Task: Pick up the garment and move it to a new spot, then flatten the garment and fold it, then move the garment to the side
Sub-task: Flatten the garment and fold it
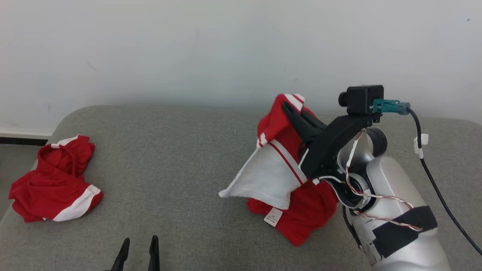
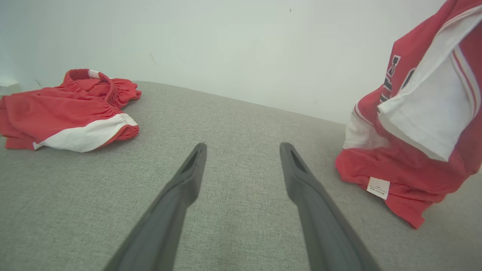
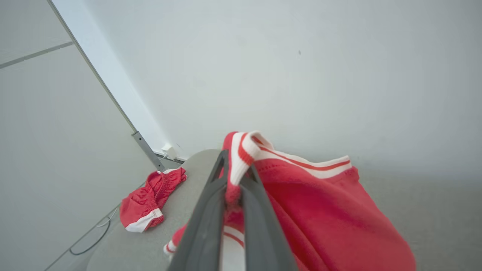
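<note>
Above the grey cushion [image 1: 180,158], right pincer [image 1: 292,111] raised, clenched on the red-and-white garment [image 1: 305,210]; left pincer [image 1: 140,238] low, released.

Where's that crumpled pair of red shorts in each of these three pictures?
Head view: red shorts at far left on the grey cushion.
Left wrist view: upper left, left of the left pincer.
Right wrist view: lower left, small.
Shared landmark: the red-and-white shirt held by the right pincer.
</note>
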Controlling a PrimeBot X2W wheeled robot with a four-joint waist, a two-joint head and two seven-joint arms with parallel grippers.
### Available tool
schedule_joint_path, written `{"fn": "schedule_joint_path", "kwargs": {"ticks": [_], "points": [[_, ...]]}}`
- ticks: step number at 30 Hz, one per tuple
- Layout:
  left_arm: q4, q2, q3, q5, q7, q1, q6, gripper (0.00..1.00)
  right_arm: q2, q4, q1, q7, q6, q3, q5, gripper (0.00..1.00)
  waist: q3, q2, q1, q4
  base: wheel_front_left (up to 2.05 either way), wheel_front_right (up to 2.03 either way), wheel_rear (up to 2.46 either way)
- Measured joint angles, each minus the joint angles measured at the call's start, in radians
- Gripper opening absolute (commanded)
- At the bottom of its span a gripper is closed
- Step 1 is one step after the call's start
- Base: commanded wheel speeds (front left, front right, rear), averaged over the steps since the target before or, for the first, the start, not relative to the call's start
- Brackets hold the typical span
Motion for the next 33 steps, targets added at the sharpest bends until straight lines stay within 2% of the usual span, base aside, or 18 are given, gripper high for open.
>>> {"fn": "schedule_joint_path", "kwargs": {"ticks": [2, 3, 4, 5, 6, 10, 11, 13, 16, 21, 24, 28, 33], "points": [[0.001, 0.000, -0.003, 0.000, 0.000, 0.000, 0.000, 1.00, 0.000, 0.012, -0.042, -0.053, 0.000, 0.029, 0.093, 0.00, -0.002, 0.0000, 0.0000, -0.002, 0.00, 0.00, 0.00], [0.001, 0.000, -0.003, 0.000, 0.000, 0.000, 0.000, 1.00, 0.000, 0.012, -0.042, -0.053, 0.000, 0.029, 0.093, 0.00, -0.002, 0.0000, 0.0000, -0.002, 0.00, 0.00, 0.00], [0.004, 0.001, -0.003, 0.000, 0.000, -0.001, 0.000, 1.00, 0.000, 0.013, -0.094, -0.116, 0.000, 0.055, 0.193, 0.00, -0.002, 0.0001, 0.0000, -0.004, 0.00, 0.00, 0.00], [0.004, 0.001, -0.003, 0.000, 0.000, -0.001, 0.000, 1.00, 0.000, 0.013, -0.094, -0.116, 0.000, 0.055, 0.193, 0.00, -0.002, 0.0001, 0.0000, -0.004, 0.00, 0.00, 0.00], [0.004, 0.001, -0.004, 0.000, 0.000, -0.001, 0.000, 1.00, 0.000, 0.011, -0.121, -0.149, 0.000, 0.062, 0.251, 0.00, -0.002, 0.0000, 0.0000, -0.004, 0.00, 0.00, 0.00], [0.002, 0.003, -0.002, 0.000, 0.000, -0.002, 0.000, 1.00, 0.002, 0.003, -0.217, -0.336, 0.000, 0.066, 0.494, 0.00, 0.002, 0.0000, 0.0000, -0.008, 0.00, 0.00, 0.00], [0.001, 0.004, -0.001, 0.000, 0.000, -0.002, 0.000, 1.00, 0.001, 0.019, -0.240, -0.379, 0.000, 0.063, 0.517, 0.00, 0.002, 0.0001, 0.0000, -0.011, 0.00, 0.00, 0.00], [0.000, 0.004, 0.004, 0.000, 0.000, -0.001, 0.000, 1.00, 0.001, 0.072, -0.267, -0.438, 0.000, 0.056, 0.515, 0.00, 0.003, 0.0000, -0.0002, -0.017, 0.00, 0.00, 0.00], [-0.001, 0.005, 0.004, 0.000, 0.000, 0.000, 0.000, 1.00, 0.002, 0.188, -0.256, -0.453, 0.000, 0.025, 0.498, 0.00, 0.006, 0.0000, -0.0002, -0.026, 0.00, 0.00, 0.00], [-0.002, 0.004, -0.002, 0.000, 0.000, 0.000, 0.000, 1.00, -0.017, 0.371, -0.157, -0.481, 0.000, -0.075, 0.441, 0.00, 0.015, 0.0000, -0.0002, -0.039, 0.00, 0.00, 0.00], [-0.001, 0.002, -0.011, -0.001, 0.000, -0.002, 0.000, 1.00, -0.055, 0.459, -0.086, -0.525, -0.001, -0.146, 0.398, 0.00, 0.024, 0.0001, -0.0001, -0.047, 0.00, 0.00, 0.00], [-0.002, 0.001, -0.013, -0.001, 0.000, -0.008, 0.000, 1.00, -0.081, 0.515, -0.024, -0.565, -0.001, -0.238, 0.379, 0.00, 0.036, 0.0001, -0.0001, -0.056, 0.00, 0.00, 0.00], [0.000, 0.001, -0.016, -0.001, 0.000, -0.016, 0.000, 1.00, -0.104, 0.509, 0.039, -0.589, -0.001, -0.334, 0.372, 0.00, 0.045, 0.0001, -0.0001, -0.070, 0.00, 0.00, 0.00]]}}
